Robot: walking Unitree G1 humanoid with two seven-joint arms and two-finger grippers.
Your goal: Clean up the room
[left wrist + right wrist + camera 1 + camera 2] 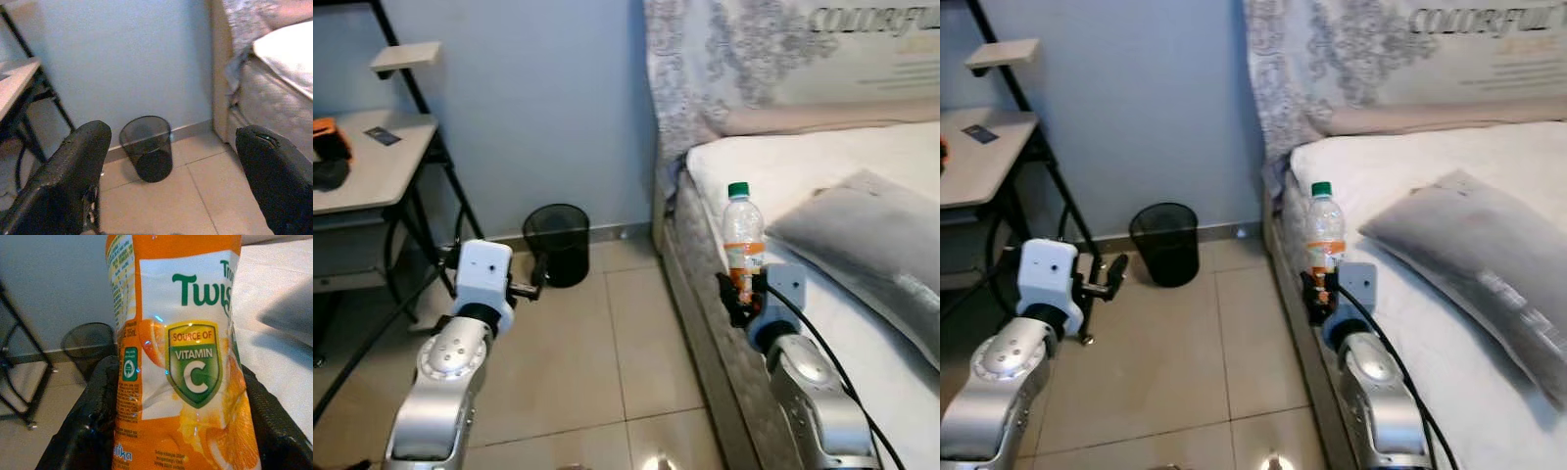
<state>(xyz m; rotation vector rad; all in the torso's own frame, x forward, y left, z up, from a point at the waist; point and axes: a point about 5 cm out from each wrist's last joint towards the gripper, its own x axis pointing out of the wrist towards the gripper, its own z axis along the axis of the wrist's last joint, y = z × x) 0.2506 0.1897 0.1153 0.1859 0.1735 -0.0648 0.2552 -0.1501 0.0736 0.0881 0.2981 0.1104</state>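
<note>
At the far left a desk (382,162) on black legs stands against the pale blue wall. The left gripper (537,277) hangs above the tiled floor (597,362) with its fingers (73,171) spread wide and nothing between them, aimed toward the black mesh wastebasket (556,243) that sits by the wall between the desk and the bed (783,186). Further right, the right gripper (741,295) clamps the lower part of an upright orange juice bottle (743,240) with a green cap, held at the bed's near edge. A grey pillow (871,235) lies on the white sheet just beyond it.
</note>
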